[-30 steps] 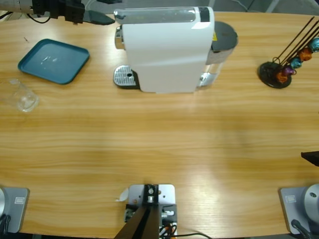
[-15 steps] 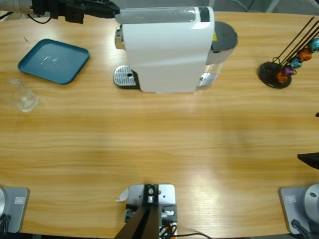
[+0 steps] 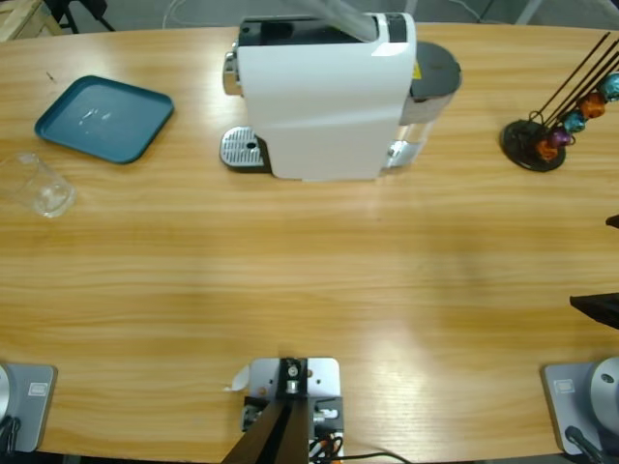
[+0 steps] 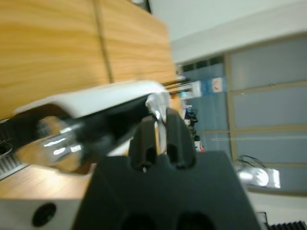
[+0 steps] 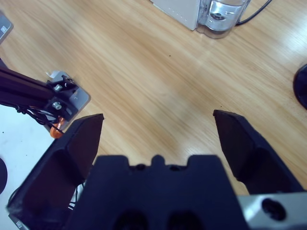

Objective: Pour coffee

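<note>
Beside teal tray (image 3: pixel 103 118), glass (image 3: pixel 44 186) well apart from right end effector (image 5: pixel 158 129).

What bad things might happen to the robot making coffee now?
The glass sits far off by the table's edge, not on the coffee machine's drip tray, so coffee might spill if brewing started. The machine's lid is raised with the left claw right beside it; a jerky move might knock it. The capsule holder looks tall and tippable.
</note>
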{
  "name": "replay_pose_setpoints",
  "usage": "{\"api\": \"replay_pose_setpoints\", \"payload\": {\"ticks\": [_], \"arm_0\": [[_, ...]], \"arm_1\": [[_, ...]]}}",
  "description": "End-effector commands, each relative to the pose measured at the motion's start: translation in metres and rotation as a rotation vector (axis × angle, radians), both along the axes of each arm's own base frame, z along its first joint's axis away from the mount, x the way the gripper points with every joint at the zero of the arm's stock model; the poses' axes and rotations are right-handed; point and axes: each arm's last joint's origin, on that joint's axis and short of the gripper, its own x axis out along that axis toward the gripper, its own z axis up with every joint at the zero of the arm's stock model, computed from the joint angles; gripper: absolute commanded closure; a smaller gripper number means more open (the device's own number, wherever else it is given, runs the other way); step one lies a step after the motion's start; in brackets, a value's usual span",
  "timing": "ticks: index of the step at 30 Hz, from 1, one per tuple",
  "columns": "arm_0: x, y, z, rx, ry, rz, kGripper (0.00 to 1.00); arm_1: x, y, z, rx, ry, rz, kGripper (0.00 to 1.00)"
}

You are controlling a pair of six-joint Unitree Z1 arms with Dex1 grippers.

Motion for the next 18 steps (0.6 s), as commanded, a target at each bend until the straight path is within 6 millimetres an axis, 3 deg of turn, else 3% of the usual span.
{"api": "replay_pose_setpoints", "payload": {"ticks": [1, 2, 3, 4, 5, 7, 9, 12, 18], "arm_0": [[-0.013, -0.006, 0.025, -0.055, -0.043, -0.050, 1.000], [-0.019, -0.004, 0.031, -0.049, -0.110, -0.068, 1.000], [-0.025, -0.002, 0.038, -0.032, -0.202, -0.084, 0.795], [-0.033, 0.001, 0.044, 0.000, -0.309, -0.088, 0.475], [-0.041, 0.005, 0.048, 0.041, -0.425, -0.102, 0.368], [-0.064, 0.016, 0.050, 0.183, -0.694, -0.150, 0.352], [-0.088, 0.024, 0.048, 0.410, -0.841, -0.154, 0.146], [-0.115, 0.033, 0.032, 0.671, -1.012, -0.260, 0.036], [-0.156, 0.065, -0.008, 0.797, -1.005, -0.370, 0.000]], "arm_1": [[-0.002, -0.003, -0.010, -0.002, 0.025, -0.019, 0.000], [-0.002, -0.003, -0.009, 0.002, 0.017, -0.022, 0.000], [-0.002, -0.005, -0.006, 0.006, -0.003, -0.033, 0.000], [-0.001, -0.005, -0.003, 0.003, -0.025, -0.053, 0.000], [0.001, -0.006, -0.001, -0.010, -0.050, -0.078, 0.000], [0.006, -0.005, -0.001, -0.058, -0.085, -0.128, 0.000], [0.012, -0.001, -0.004, -0.100, -0.081, -0.158, 0.000], [0.022, 0.002, -0.005, -0.133, -0.065, -0.224, 0.000], [0.056, -0.026, -0.012, -0.140, -0.086, -0.639, 0.000]]}}
